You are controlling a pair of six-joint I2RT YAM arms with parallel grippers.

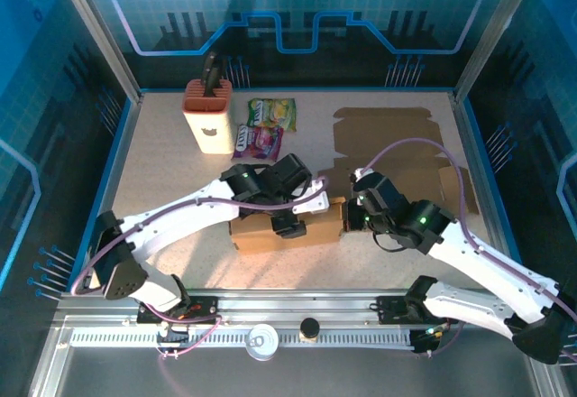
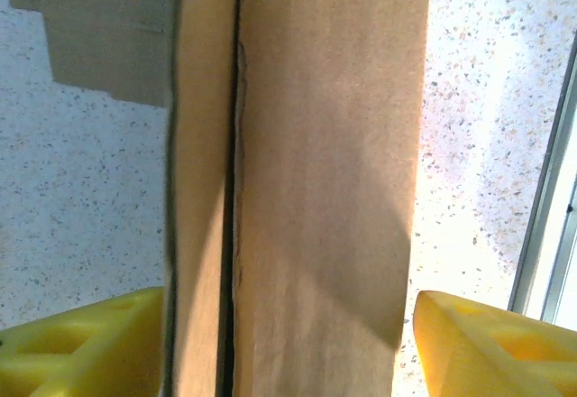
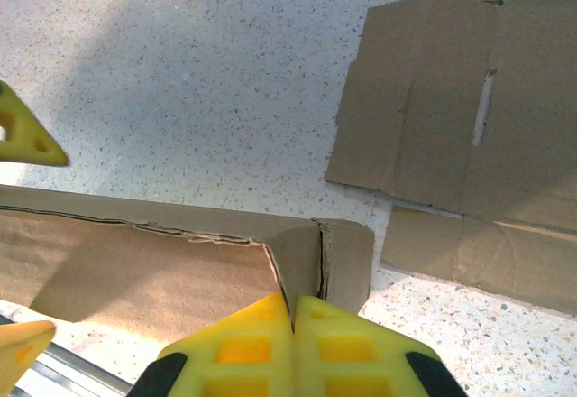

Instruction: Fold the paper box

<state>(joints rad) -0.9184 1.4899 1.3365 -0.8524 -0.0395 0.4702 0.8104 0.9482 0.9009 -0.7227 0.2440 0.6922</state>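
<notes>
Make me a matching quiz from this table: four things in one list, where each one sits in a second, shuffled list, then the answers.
Things:
1. partly folded brown cardboard box
2. flat unfolded brown cardboard sheet
3. cream knife block with a reddish-brown top
4. colourful snack packets

Places:
A. lying flat, back right
B. standing upright, back left
C. near side, middle
D. lying flat at the back, just left of centre

Pairs: 1-C, 2-A, 3-B, 4-D
</notes>
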